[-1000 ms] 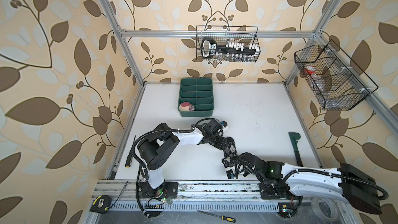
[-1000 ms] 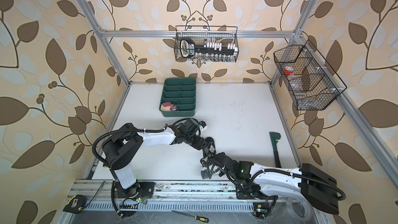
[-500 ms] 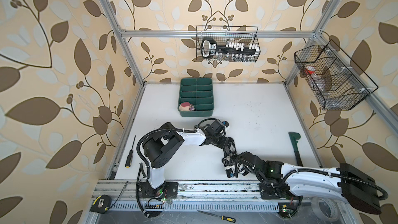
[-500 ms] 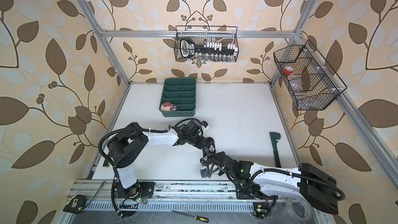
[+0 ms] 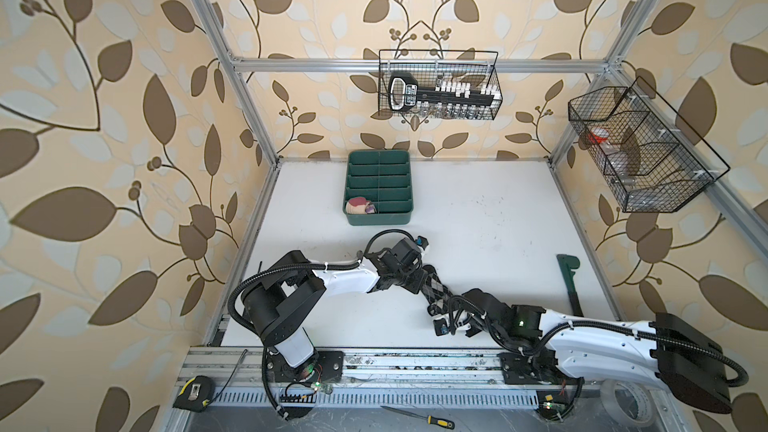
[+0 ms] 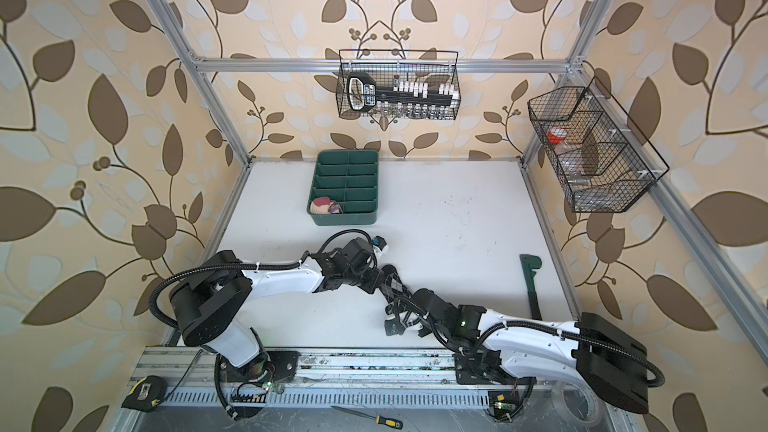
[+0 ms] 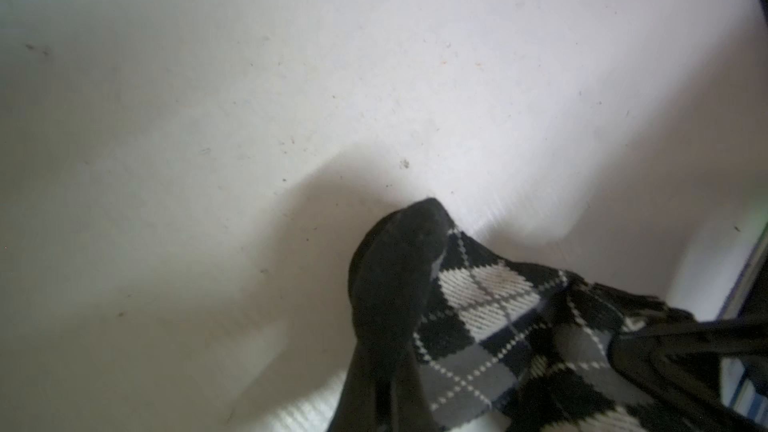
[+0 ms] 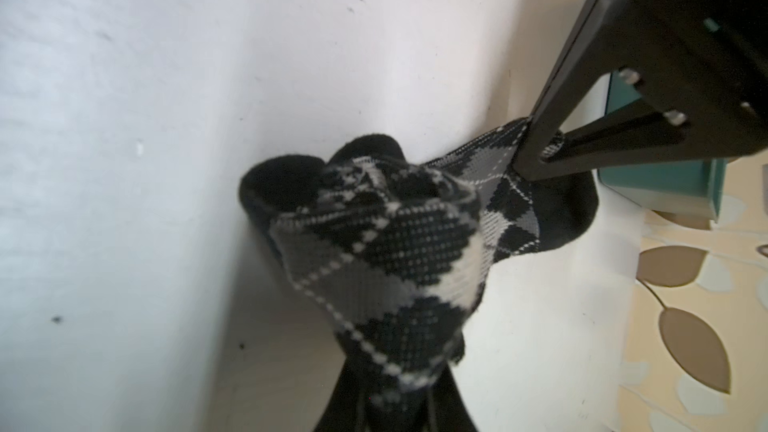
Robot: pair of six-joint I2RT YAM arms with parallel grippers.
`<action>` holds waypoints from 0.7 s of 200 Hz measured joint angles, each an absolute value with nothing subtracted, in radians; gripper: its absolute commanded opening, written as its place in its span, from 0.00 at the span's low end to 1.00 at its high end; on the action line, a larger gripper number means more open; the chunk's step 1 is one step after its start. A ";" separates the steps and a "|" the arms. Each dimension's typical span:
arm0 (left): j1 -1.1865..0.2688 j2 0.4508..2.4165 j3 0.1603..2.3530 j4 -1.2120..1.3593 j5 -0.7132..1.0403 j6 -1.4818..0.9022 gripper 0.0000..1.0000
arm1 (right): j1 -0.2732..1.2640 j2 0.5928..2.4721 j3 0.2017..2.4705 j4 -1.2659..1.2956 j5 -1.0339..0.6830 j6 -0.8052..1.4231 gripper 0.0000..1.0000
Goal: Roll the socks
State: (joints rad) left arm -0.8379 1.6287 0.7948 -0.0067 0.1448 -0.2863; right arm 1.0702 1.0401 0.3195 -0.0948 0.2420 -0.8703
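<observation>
Argyle sock (image 5: pixel 437 289), diamond knit, bunched, clamped by left pincer (image 8: pixel 536 157), right pincer (image 8: pixel 399 392)

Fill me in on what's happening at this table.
Two robot arms are working on the argyle sock over the white table. The left gripper is shut on one end, the right gripper on the bunched other end. The beige sock sits bundled in the green tray's nearest left compartment.

White table (image 5: pixel 498 209) bears a green tray (image 5: pixel 379 220), green-headed tool (image 5: pixel 567 263) and argyle sock (image 5: pixel 436 288).
</observation>
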 measured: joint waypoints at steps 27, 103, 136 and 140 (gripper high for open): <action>-0.821 1.629 0.796 -0.023 0.140 -0.255 0.00 | 1.058 1.086 0.395 -0.181 0.163 -0.815 0.00; -0.810 1.631 0.806 -0.034 0.152 -0.239 0.00 | 1.005 1.303 0.583 -0.348 -0.083 -0.702 0.00; -0.810 1.631 0.799 -0.027 0.146 -0.241 0.12 | 0.981 1.385 0.643 -0.376 -0.167 -0.680 0.00; -0.810 1.631 0.796 -0.025 0.144 -0.239 0.17 | 0.979 1.392 0.648 -0.377 -0.174 -0.679 0.00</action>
State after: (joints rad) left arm -0.8097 1.6314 0.7956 -0.0250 0.1444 -0.2390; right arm 0.9791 1.3918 0.6476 -0.3775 -0.1738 -0.6792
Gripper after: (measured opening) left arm 0.086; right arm 0.137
